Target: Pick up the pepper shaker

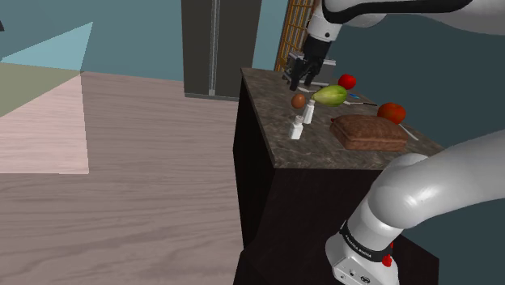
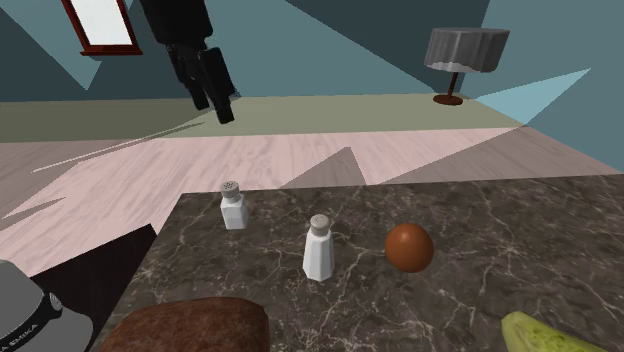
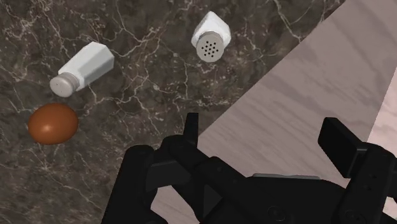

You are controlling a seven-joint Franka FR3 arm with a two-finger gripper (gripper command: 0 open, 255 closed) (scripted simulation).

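Grabbing the wrong one is the main risk: two white shakers stand near each other on the marble counter (image 3: 146, 89), the squat dotted-cap shaker (image 3: 210, 37) near its edge, the taller grey-capped shaker (image 3: 84, 66) beside a brown egg (image 3: 53, 123), and which holds pepper I cannot tell. A careless descent could topple either. The gripper (image 3: 264, 130) hangs above, fingers wide apart, holding nothing.

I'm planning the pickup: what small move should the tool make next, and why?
Probably shift the open tool inward over the counter until it is above the dotted-cap shaker, before lowering. It hangs high, centred over the counter's edge; the dotted-cap one is nearer than the flat-cap shaker. Which holds pepper I cannot tell.
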